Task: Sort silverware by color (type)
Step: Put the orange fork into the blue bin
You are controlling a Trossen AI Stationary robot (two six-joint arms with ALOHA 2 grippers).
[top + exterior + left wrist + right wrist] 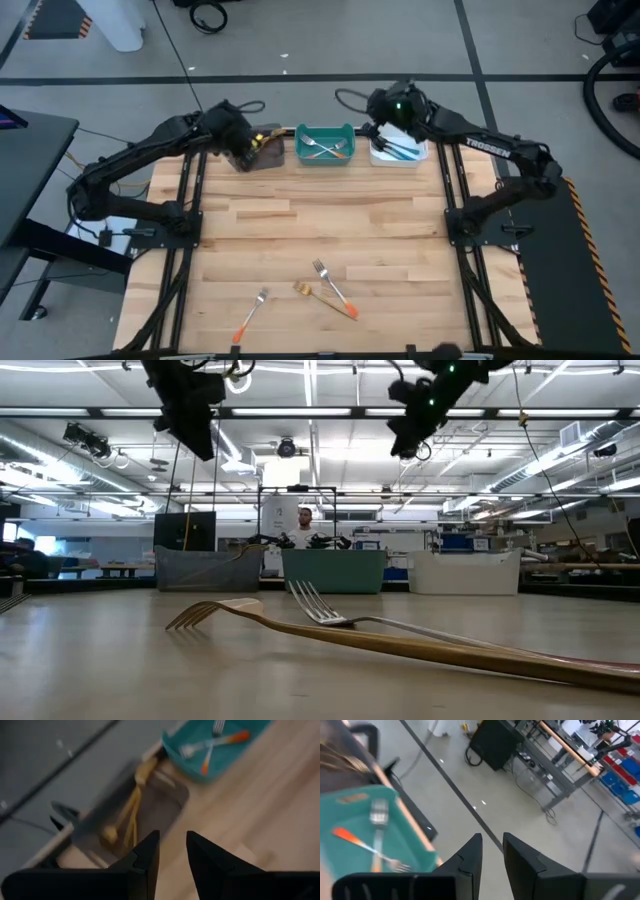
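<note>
At the far left of the bench (pixel 320 225), the left claw (pixel 240 150) hovers over the grey bin (pixel 262 150), fingers parted and holding nothing; gold forks (pixel 131 815) already lie inside. Next along, the teal bin (pixel 325 145) holds two orange-handled forks (pixel 327 149). The white bin (pixel 398 152) holds blue-handled forks (pixel 400 149), and the right claw (pixel 385 120) hangs above its rim — jaws apart, empty.

Three pieces remain unsorted near the front edge: an orange-handled fork (pixel 250 315) to the left, then a gold fork (pixel 318 294) next to a second orange-handled fork (pixel 335 289).

Judged step: both arms stand between deliveries. The next move calls for a reach back across the bench — probably the left claw to the lone fork, since the other two lie close together at the handle ends.
</note>
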